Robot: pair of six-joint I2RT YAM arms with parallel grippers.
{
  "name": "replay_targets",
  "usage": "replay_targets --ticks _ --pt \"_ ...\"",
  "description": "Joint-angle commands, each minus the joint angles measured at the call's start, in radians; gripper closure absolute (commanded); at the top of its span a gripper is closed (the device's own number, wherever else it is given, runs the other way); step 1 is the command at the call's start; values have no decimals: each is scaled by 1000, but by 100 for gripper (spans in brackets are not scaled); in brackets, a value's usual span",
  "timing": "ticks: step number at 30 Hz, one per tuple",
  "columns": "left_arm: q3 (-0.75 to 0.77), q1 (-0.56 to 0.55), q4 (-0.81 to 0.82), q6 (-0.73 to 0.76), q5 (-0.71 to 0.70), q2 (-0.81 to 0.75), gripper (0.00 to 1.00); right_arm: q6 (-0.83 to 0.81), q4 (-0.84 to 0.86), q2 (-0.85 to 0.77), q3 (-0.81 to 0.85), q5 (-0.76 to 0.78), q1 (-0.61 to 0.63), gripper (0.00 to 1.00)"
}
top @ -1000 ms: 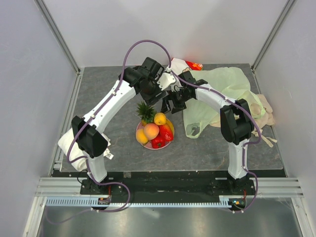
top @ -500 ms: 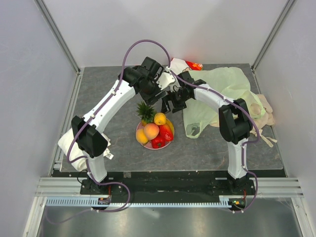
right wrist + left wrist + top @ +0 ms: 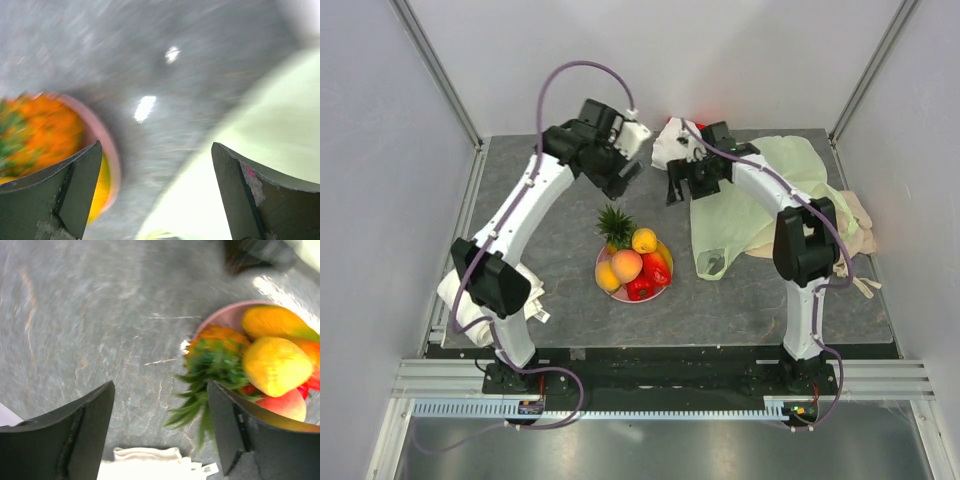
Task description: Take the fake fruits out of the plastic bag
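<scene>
— Your left gripper (image 3: pixel 622 173) and right gripper (image 3: pixel 678 184) have drawn up and away from the plate (image 3: pixel 223 313).
— Holding anything?
— No, both gape wide, empty. The fruits (image 3: pixel 634 262) sit heaped on the plate, near the flat bag (image 3: pixel 770 180); you look finished with the task.

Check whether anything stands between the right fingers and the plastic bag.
Nothing visible does. The right fingers hang open and empty just beside the plastic bag, at its edge. The fake fruits sit apart on the pink plate, off that path.
</scene>
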Motion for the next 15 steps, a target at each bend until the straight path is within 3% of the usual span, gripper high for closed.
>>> replay_targets --ticks 1,3,4,6,7,10,15 --pt "44 202 71 -181 89 -102 15 -107 50 -128 52 131 -99 2" --pt "35 265 76 -212 115 -119 13 -136 90 -178 23 154 -130 2" --pt "12 325 80 -245 141 -125 1 -142 122 -229 -24 221 -131 2" --pt "-20 381 97 -269 180 -144 1 -124 146 -276 -72 313 -131 2" --pt "-67 429 111 -290 209 -151 1 -87 164 -314 -112 465 -131 2" --pt "-199 497 195 -333 253 -207 1 0 117 -339 -130 733 -130 2" --pt "-284 514 232 -365 304 -237 1 -42 72 -403 -210 872 -131 2"
